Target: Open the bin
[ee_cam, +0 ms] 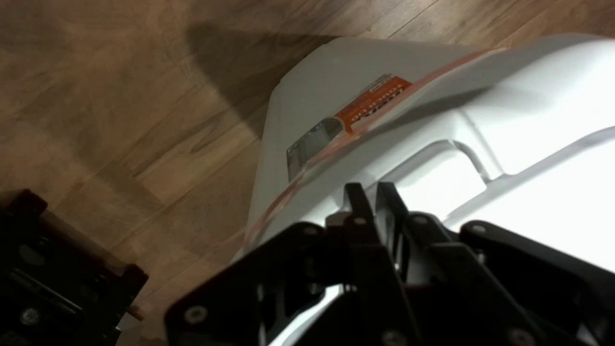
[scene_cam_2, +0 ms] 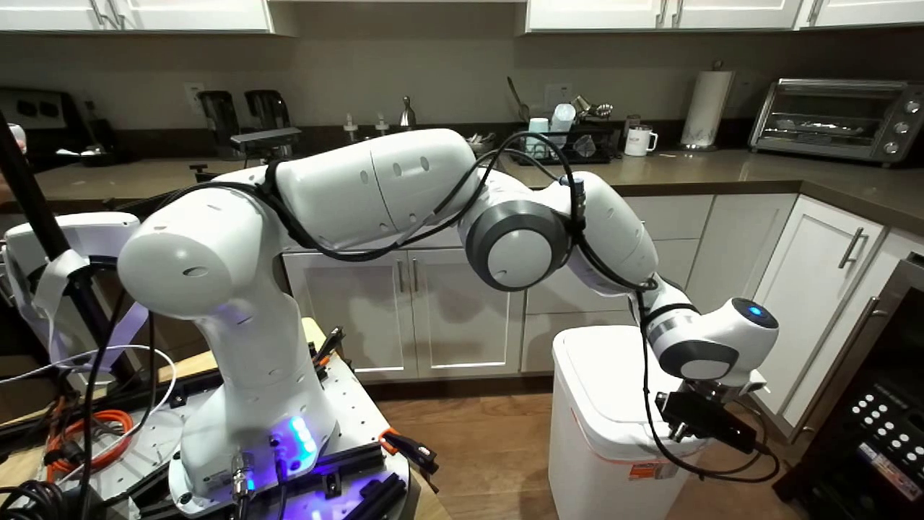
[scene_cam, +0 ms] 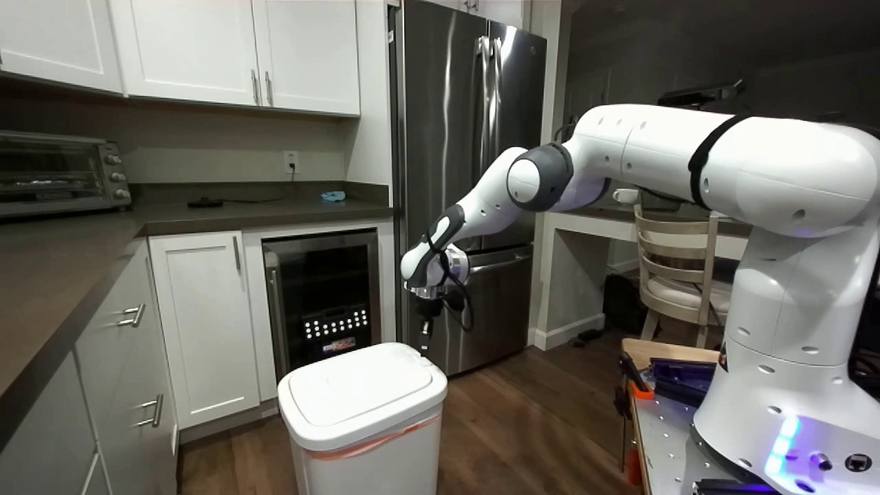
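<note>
The white bin point(scene_cam: 371, 460) stands on the wood floor point(scene_cam: 509, 426), near the big silver fridge point(scene_cam: 443, 137). Its lid point(scene_cam: 361, 385) is down flat, so the bin is closed. A thin orange-red line point(scene_cam: 388, 440) goes along under the rim, and an orange sticker point(ee_cam: 379, 101) is on its side. The big white robot arm point(scene_cam: 660, 151) bends down to the bin. Its pincer point(ee_cam: 370, 190) is by the edge of the lid, near a small panel point(ee_cam: 442, 185). The pincer's two fingers point(ee_cam: 390, 202) are almost together, with a thin gap, and they hold nothing. I can't tell if the tips touch the lid. The arm's foot sits on a table point(scene_cam_2: 364, 408), and a blue light point(scene_cam_2: 302, 433) glows on it. On the counter point(scene_cam_2: 711, 172) I see a toaster oven point(scene_cam_2: 823, 123), a roll of paper towels point(scene_cam_2: 706, 112) and a white mug point(scene_cam_2: 638, 141).
</note>
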`<state>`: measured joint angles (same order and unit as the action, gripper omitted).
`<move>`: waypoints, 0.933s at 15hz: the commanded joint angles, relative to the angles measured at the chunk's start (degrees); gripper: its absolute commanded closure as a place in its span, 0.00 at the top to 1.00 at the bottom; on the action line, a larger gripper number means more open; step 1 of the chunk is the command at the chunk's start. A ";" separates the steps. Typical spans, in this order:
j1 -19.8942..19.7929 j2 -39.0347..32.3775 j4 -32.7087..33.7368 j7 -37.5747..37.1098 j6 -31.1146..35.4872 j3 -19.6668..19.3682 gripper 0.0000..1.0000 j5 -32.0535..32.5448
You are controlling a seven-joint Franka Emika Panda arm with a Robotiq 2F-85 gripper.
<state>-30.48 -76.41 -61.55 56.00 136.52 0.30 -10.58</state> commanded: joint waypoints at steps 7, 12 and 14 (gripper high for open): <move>-7.54 -5.35 9.84 3.03 -3.64 6.45 0.01 -0.94; -6.00 2.49 7.76 -2.49 -14.37 6.74 0.31 -0.78; -4.82 5.64 7.01 -5.73 -18.60 5.97 0.44 -0.24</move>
<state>-36.30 -76.22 -51.84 54.46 123.81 6.85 -10.93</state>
